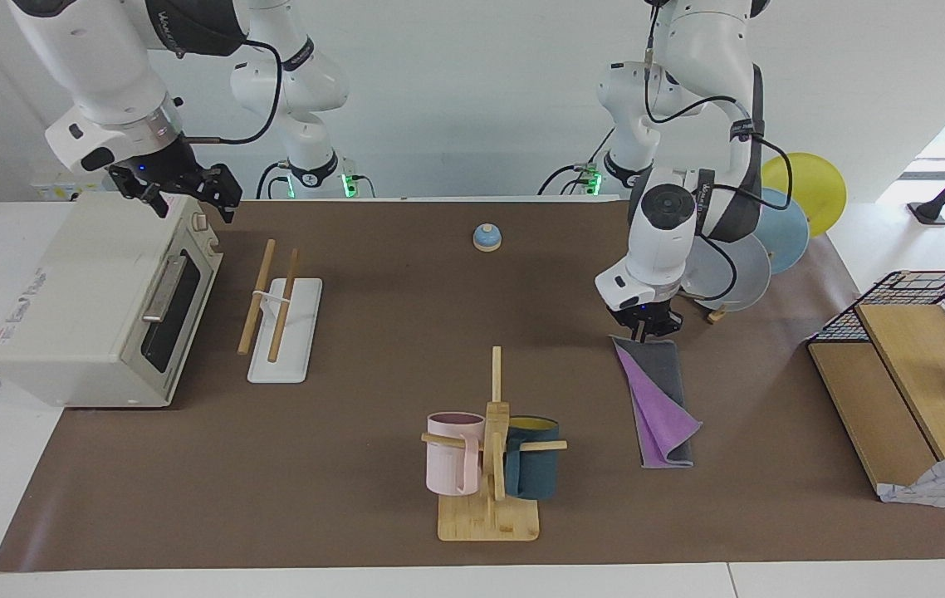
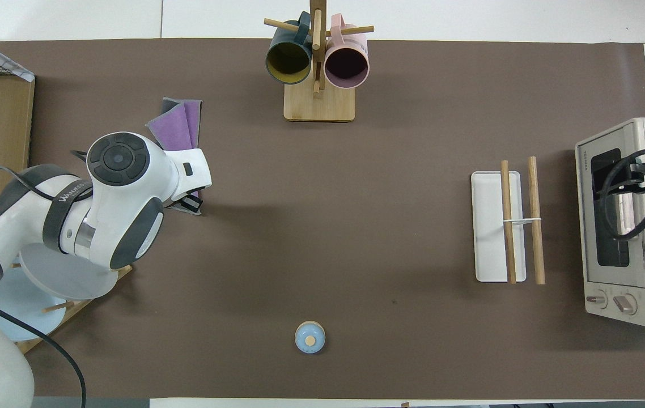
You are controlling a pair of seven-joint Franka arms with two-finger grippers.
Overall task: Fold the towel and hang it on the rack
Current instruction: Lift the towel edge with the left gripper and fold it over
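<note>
The towel lies on the brown mat as a long folded strip, a purple flap on top of dark grey. It also shows in the overhead view, partly under the arm. My left gripper is at the strip's end nearer to the robots, right at its grey edge. The rack, a white base with two wooden rods, stands beside the toaster oven at the right arm's end and shows in the overhead view. My right gripper is open and empty and waits over the toaster oven.
A white toaster oven stands at the right arm's end. A bamboo mug tree with two mugs stands at the mat's edge farthest from the robots. A blue bell, a plate stand with plates and a wooden wire shelf are also here.
</note>
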